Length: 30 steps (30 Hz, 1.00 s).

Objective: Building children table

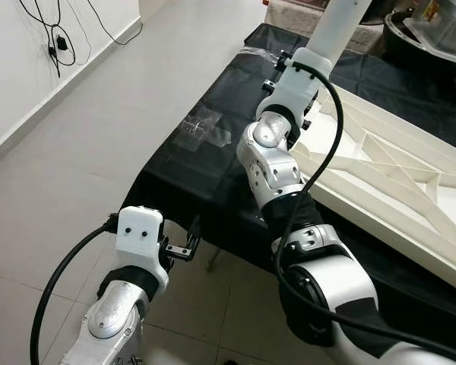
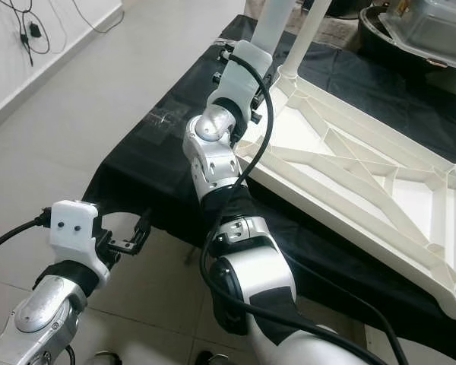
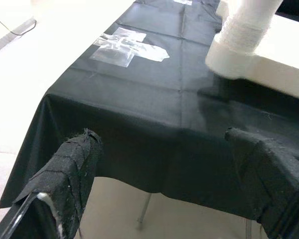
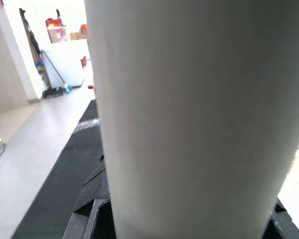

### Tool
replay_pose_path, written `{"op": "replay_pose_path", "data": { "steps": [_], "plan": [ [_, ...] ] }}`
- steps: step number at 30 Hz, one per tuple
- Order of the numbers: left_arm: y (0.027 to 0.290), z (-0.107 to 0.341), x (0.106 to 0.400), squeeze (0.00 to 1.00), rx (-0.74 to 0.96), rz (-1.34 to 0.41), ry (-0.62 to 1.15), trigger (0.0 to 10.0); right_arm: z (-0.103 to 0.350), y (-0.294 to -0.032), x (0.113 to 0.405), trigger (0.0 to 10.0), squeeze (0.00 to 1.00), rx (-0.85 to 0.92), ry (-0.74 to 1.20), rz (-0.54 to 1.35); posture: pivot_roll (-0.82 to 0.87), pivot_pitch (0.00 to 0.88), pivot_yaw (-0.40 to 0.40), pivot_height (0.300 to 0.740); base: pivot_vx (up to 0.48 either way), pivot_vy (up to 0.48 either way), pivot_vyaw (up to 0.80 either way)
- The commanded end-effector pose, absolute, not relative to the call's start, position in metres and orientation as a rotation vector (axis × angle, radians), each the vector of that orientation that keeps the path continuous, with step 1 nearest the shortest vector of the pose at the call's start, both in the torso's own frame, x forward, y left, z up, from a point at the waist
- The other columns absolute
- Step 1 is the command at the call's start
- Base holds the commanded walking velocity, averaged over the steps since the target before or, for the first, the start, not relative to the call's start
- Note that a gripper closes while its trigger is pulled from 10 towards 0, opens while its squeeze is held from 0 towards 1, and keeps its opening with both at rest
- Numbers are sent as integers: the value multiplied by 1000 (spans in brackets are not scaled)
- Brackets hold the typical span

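With the right claw clamped on the white leg above the upturned tabletop on the worktop, and the left claw apart, keeping it plumb would matter.

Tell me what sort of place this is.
Probably a room in a home: pale tiled floor, wall socket with dangling cables, and a black-covered table carrying the upturned white tabletop.

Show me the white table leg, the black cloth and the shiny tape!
table leg (image 4: pixel 199 114): right wrist view, middle of its white tube.
black cloth (image 3: pixel 139 99): left wrist view, flat top near the edge.
clear tape (image 3: pixel 127 46): left wrist view, middle of the shiny patch.
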State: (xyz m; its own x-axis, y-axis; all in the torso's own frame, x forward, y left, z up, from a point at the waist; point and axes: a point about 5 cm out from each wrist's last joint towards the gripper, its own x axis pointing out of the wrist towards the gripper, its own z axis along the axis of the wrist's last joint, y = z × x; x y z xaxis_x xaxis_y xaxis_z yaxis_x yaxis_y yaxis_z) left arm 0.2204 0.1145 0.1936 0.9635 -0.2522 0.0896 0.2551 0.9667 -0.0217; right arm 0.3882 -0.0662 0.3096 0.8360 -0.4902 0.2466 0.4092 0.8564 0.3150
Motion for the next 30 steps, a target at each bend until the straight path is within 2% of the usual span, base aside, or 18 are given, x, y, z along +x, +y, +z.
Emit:
{"op": "replay_pose_path", "data": {
  "steps": [1,2,4,6,7,11,13,17,22,23,24,25,26,27,28,30],
  "plan": [
    [113,189,221,0,-31,-267,-67,10000,315,-70,386,10000,0,260,-366,-495,248,191,-149,740,0,0,0],
    [113,189,221,0,-31,-267,-67,10000,315,-70,386,10000,0,260,-366,-495,248,191,-149,740,0,0,0],
    [113,189,221,0,-31,-267,-67,10000,286,-66,388,10000,0,213,-270,-497,247,193,-147,740,0,0,0],
    [113,189,221,0,-31,-267,-67,10000,286,-66,388,10000,0,213,-270,-497,247,193,-147,740,0,0,0],
    [112,189,221,0,-32,-267,-66,10000,246,-66,388,10000,0,160,-133,-517,251,198,-148,740,0,0,0],
    [112,189,220,0,-33,-267,-66,10000,234,-66,388,10000,0,143,-94,-526,251,198,-148,740,0,0,0],
    [114,188,219,0,-30,-264,-61,10000,218,-71,388,10000,0,168,-7,-565,253,204,-148,740,0,0,0],
    [115,188,219,0,-29,-262,-60,10000,225,-70,390,10000,0,200,-28,-544,253,204,-148,740,0,0,0],
    [118,192,223,0,-15,-253,-73,10000,268,-65,392,10000,0,310,-214,-367,253,204,-148,740,0,0,0],
    [120,194,227,0,-3,-244,-80,10000,283,-61,391,10000,0,348,-277,-256,255,198,-146,740,0,0,0],
    [120,194,227,0,-3,-244,-80,10000,283,-61,391,10000,0,348,-277,-256,255,198,-146,740,0,0,0],
    [121,195,229,0,5,-238,-85,10000,292,-58,389,10000,0,369,-316,-179,255,198,-146,740,0,0,0],
    [123,196,231,1000,10,-234,-88,10000,297,-56,388,10000,0,379,-342,-129,253,194,-147,740,0,0,0],
    [123,196,231,1000,10,-234,-88,10000,297,-56,388,10000,0,379,-342,-129,253,194,-147,740,0,0,0],
    [126,198,236,1000,32,-227,-97,10000,301,-50,385,10000,0,401,-341,-45,252,194,-144,740,0,0,0],
    [126,198,236,1000,32,-227,-97,10000,301,-50,385,10000,0,401,-341,-45,252,194,-144,740,0,0,0]
  ]
}}
